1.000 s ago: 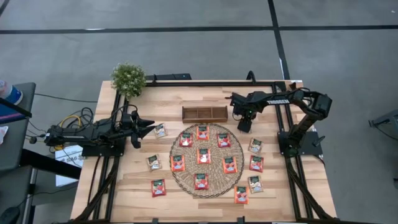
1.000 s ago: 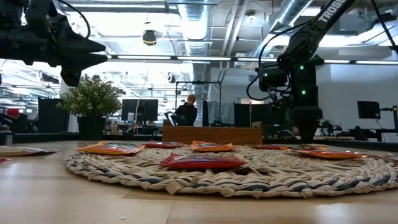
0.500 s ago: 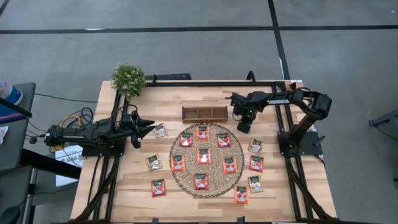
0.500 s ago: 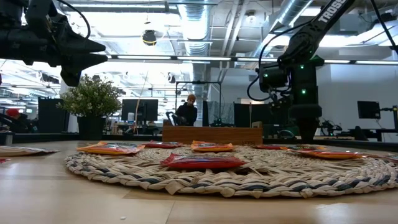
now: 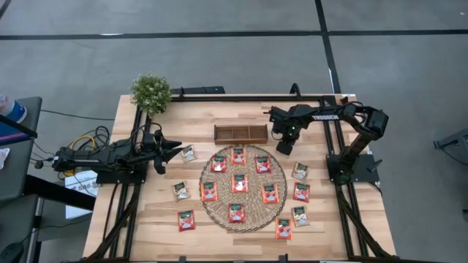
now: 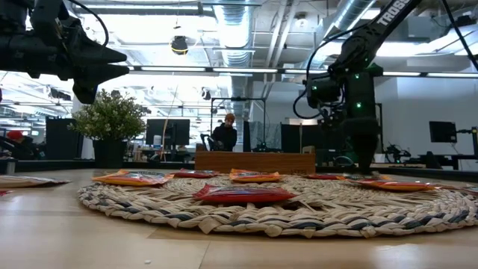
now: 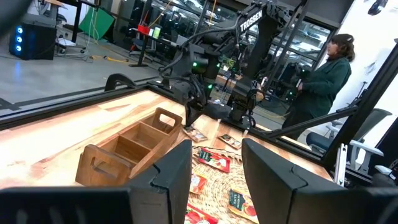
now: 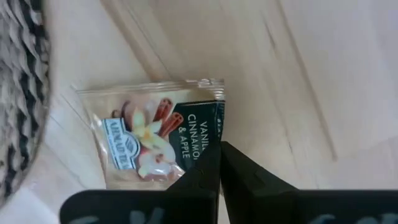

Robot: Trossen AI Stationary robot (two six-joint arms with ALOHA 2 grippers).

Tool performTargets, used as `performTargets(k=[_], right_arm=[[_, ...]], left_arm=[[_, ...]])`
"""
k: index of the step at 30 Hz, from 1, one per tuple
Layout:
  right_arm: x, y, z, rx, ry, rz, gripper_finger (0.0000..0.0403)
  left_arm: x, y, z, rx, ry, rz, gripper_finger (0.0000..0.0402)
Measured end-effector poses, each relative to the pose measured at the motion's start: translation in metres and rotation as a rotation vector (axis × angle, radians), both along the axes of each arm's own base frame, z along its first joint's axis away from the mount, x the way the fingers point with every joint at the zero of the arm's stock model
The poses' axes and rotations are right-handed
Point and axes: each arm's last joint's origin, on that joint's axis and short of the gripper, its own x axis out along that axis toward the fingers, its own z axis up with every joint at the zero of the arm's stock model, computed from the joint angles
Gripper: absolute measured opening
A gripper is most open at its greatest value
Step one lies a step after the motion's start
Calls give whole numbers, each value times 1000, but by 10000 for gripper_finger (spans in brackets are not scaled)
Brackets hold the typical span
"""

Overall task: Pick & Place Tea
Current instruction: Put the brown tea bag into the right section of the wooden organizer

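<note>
Pinching a pale sachet (image 8: 163, 140), right gripper (image 8: 219, 163) hides it overhead.

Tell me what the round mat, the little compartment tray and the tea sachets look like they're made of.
The mat looks like woven straw or rope, coiled in braided pale and dark strands. The tray looks like brown wood with a matte finish, with cut-out handles at its ends. The sachets look like printed foil or coated paper, slightly glossy with crimped edges.
</note>
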Motion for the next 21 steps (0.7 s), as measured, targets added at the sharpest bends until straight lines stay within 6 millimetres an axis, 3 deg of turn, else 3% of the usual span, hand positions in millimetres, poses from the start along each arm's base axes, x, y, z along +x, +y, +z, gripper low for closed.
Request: performTargets(k=[12, 21], right_arm=[[1, 0, 15, 26, 57, 2, 0], [11, 2, 43, 38, 86, 46, 0]], left_arm=[[0, 0, 0, 5, 1, 1, 133], [0, 0, 0, 5, 1, 0, 133]])
